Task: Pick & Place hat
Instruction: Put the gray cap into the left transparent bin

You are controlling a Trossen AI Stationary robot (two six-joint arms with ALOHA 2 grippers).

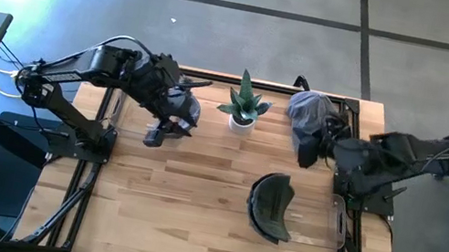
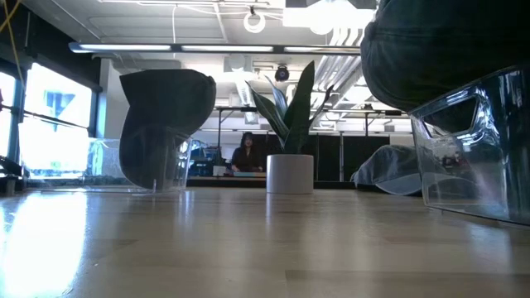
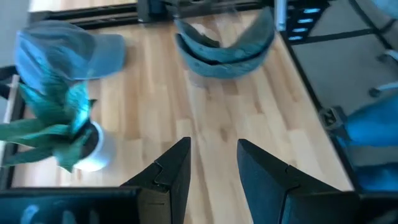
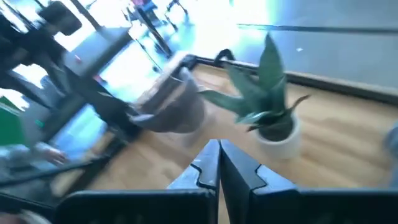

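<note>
A blue-grey hat lies on the table's far right part, beside a potted plant. Dark hats sit stacked on a clear stand at the near right. Another dark hat rests on a clear stand at the left, under my left arm. My left gripper hovers above the table's left part, open with nothing between its fingers. My right gripper is shut and empty, raised next to the blue-grey hat on that hat's near side.
The potted plant stands at the middle of the far edge, between the two arms. Bare wooden tabletop lies across the middle and near left. A person sits in the room beyond the table.
</note>
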